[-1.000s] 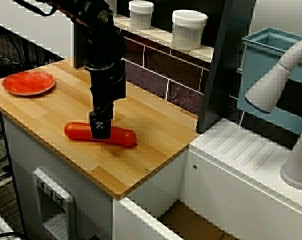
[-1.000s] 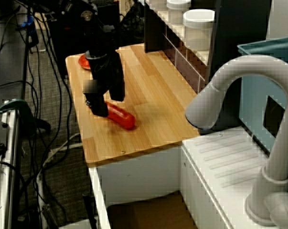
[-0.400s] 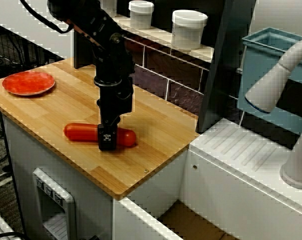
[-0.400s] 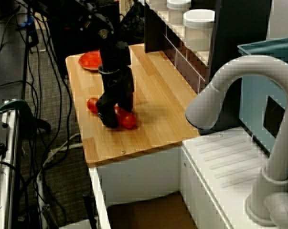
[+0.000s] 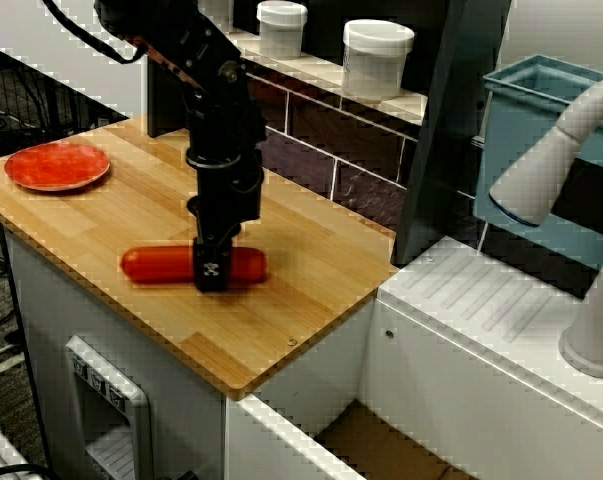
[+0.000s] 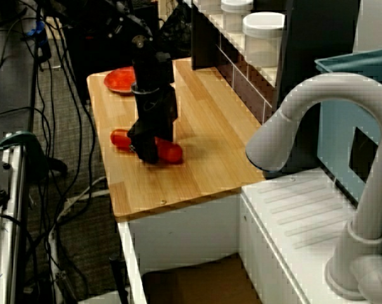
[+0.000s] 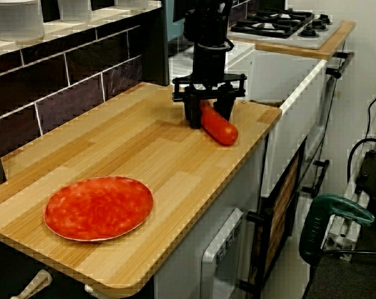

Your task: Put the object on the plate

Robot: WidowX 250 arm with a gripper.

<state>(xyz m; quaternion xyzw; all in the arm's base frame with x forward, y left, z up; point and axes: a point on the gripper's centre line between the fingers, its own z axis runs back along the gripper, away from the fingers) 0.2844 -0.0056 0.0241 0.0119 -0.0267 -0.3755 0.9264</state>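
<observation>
My gripper (image 7: 207,114) straddles the sausage (image 7: 219,126) near its middle, fingers spread either side; whether they pinch it yet, I cannot tell. The sausage lies well apart from the plate (image 7: 98,207). I should close centred so it lifts level.

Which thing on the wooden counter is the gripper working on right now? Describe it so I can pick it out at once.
Start at the wooden counter and follow the black arm down to the gripper near the counter's front edge. The sausage lies flat between its fingers, sticking out both sides. It is long, glossy and red-orange with rounded ends, unlike the round flat plate at the far end.
</observation>
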